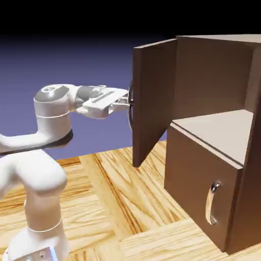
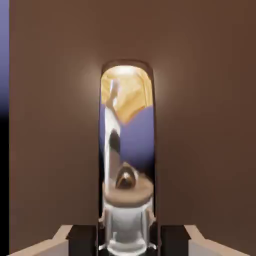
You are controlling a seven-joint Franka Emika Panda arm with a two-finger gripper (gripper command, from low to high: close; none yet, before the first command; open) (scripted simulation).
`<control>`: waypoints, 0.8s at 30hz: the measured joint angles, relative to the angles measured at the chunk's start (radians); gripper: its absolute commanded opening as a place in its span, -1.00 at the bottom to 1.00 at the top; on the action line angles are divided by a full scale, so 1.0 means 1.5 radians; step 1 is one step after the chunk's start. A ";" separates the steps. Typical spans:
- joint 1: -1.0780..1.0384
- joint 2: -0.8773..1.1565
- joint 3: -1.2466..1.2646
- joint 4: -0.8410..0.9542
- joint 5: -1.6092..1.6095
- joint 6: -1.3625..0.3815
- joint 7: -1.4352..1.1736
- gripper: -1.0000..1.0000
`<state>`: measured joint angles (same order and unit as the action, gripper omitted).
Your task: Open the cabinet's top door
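The cabinet point(image 1: 214, 71) is a tall dark brown box at the exterior view's right. Its top door point(image 1: 153, 97) stands swung out wide toward the arm, leaving the upper compartment open. My gripper point(image 1: 127, 102) reaches level to the door's outer face and is shut on the top door's silver handle point(image 1: 131, 108), which shows only as a thin curve at the panel's edge. In the hand view the door's brown wood point(image 2: 55, 140) fills the picture. The mirror-bright handle point(image 2: 127, 150) runs up the middle, between the fingertips point(image 2: 65, 241) of my gripper point(image 2: 129, 246).
Below the open compartment a pale shelf top point(image 1: 219, 130) juts out over the shorter lower panel point(image 1: 199, 183), which is closed, with its own curved silver handle point(image 1: 212, 203). The light wooden table point(image 1: 117, 204) lies under the arm and the door.
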<state>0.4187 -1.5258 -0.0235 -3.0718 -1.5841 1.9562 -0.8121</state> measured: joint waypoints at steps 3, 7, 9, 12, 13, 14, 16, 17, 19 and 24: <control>0.072 -0.001 -0.014 0.000 -0.016 -0.076 0.000 -1.00; 0.168 0.006 -0.019 0.003 -0.024 -0.182 0.005 -1.00; 0.187 0.035 0.024 0.012 0.017 -0.226 0.024 -1.00; 0.189 0.088 0.097 0.034 0.090 -0.273 0.056 -1.00; 0.189 0.109 0.121 0.043 0.115 -0.289 0.068 -1.00; 0.187 0.131 0.145 0.054 0.140 -0.306 0.080 -1.00; 0.179 0.178 0.193 0.080 0.190 -0.340 0.105 -1.00; 0.174 0.202 0.216 0.094 0.214 -0.357 0.117 -1.00; 0.159 0.251 0.259 0.124 0.258 -0.390 0.141 -1.00; 0.104 0.371 0.358 0.213 0.355 -0.473 0.197 -1.00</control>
<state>0.5747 -0.9688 0.5137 -2.7519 -1.0518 1.2472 -0.5172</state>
